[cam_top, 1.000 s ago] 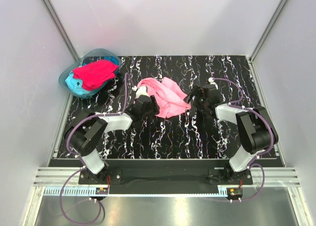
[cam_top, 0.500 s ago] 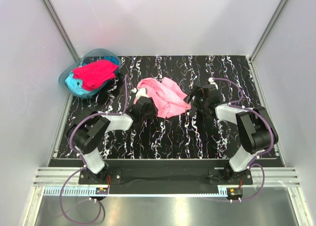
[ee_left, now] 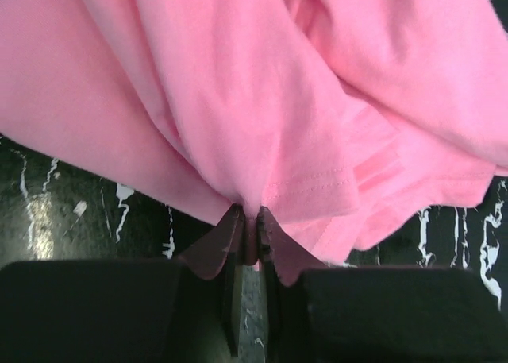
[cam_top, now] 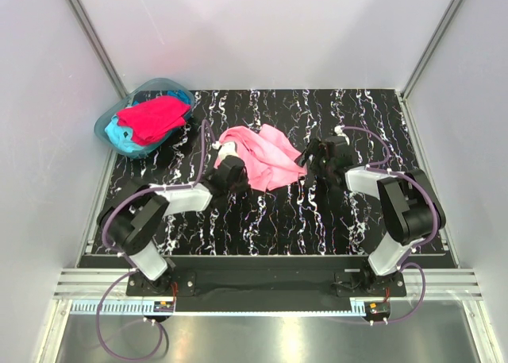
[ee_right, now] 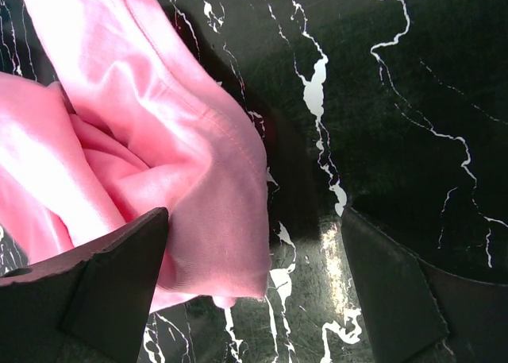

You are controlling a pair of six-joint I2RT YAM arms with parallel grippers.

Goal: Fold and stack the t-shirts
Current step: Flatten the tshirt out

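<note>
Left gripper [ee_left: 250, 220]: jaws pinched together on a fold of the pink t-shirt [ee_left: 262, 101], just beside a stitched hem; cloth bunches up and fans out from the pinch point. Right gripper [ee_right: 254, 287]: jaws spread wide, nothing clamped. The shirt's right edge lies between its fingers, bunched against one finger [ee_right: 111, 276], with bare tabletop [ee_right: 397, 140] between the cloth and the other finger. From the top view the pink t-shirt [cam_top: 266, 156] sits mid-tabletop, a bit toward the far edge, with the left gripper [cam_top: 230, 172] at its near-left side and the right gripper [cam_top: 317, 158] at its right side. Shirt is crumpled, not flat: several overlapping folds and soft creases. Red t-shirt [cam_top: 152, 117] is heaped on the turquoise t-shirt [cam_top: 119, 134] in the tub [cam_top: 163, 83] at the tabletop's far left corner, well apart from both grippers.
</note>
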